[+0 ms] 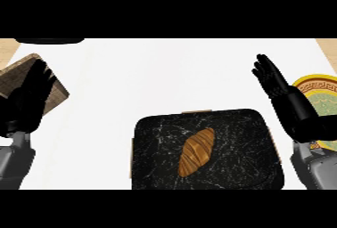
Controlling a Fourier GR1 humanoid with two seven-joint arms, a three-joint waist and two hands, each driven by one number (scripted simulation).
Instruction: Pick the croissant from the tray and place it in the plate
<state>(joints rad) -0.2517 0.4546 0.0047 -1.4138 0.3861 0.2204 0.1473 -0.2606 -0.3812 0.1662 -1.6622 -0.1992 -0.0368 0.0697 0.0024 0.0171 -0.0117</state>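
Untouched croissant (197,151) on tray (250,133); plate (314,80) right of tray; left hand (30,95), right hand (280,89) flanking tray, fingers straight, empty; pick, place pending.

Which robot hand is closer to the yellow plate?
Right. The right hand overlaps the plate at the view's right edge; the left hand is far off at the left edge, beyond the tray.

Single head view, set above the counter (164,67) and aimed steeply down, taken at close range, tray (158,133) framed low at centre and met by the lower edge, plate (324,89) cropped by the right edge, left forearm (14,162) and right forearm (317,171) admitted from below.
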